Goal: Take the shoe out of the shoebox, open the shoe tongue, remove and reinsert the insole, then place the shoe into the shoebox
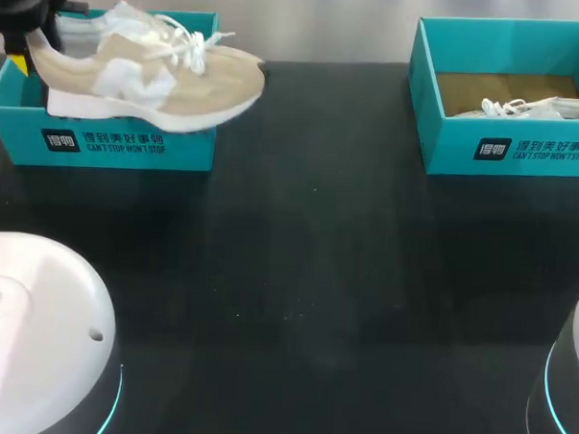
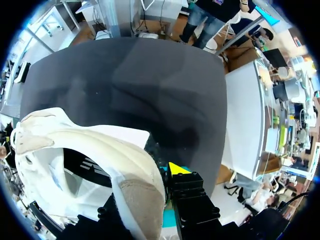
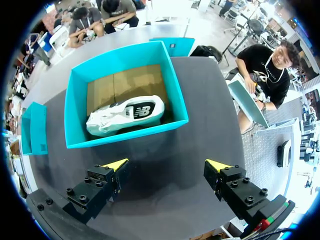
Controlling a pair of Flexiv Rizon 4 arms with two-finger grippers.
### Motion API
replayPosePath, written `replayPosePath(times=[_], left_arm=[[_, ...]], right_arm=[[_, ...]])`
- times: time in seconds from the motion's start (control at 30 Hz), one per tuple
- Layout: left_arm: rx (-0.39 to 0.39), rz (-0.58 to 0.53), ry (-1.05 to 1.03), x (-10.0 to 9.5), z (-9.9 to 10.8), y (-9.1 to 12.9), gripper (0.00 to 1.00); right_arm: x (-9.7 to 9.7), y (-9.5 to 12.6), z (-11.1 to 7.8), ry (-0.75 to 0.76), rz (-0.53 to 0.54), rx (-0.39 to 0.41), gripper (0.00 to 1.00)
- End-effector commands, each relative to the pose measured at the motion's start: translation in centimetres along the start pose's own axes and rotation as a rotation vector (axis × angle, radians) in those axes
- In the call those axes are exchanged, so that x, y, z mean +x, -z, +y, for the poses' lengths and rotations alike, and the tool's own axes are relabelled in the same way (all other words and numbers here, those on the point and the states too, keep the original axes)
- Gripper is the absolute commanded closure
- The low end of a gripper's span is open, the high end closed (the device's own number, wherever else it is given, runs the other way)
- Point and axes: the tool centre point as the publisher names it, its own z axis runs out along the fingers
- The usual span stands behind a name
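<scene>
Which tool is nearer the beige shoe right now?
Left. The left tool grips the beige shoe by its heel at the left shoebox; the right tool hangs open before the right shoebox.

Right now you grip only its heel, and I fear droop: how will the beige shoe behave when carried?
The beige shoe is probably fairly stiff: held at the heel by the left gripper, it juts out nearly level without visible sag. Likely light too. Its loose laces look floppy and may snag.
</scene>
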Motion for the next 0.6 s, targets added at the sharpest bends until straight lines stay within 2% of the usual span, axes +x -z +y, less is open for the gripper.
replayPosePath(times=[0.03,0.47,0.53,0.6], left_arm=[[-0.197,0.001,0.002,0.1,-1.5,0.1,1.00],[-0.197,0.001,0.002,0.1,-1.5,0.1,1.00],[-0.211,0.043,0.013,-1.2,-2.9,-0.7,1.00],[-0.199,0.026,0.004,-2.4,-4.4,-1.1,1.00]], right_arm=[[0.1,0.0,0.0,-0.001,-0.002,-0.001,0.00],[0.1,0.0,0.0,-0.001,-0.002,-0.001,0.00],[0.1,0.0,0.0,-0.001,-0.002,-0.001,0.00],[0.1,0.0,0.0,-0.001,-0.002,-0.001,0.00]])
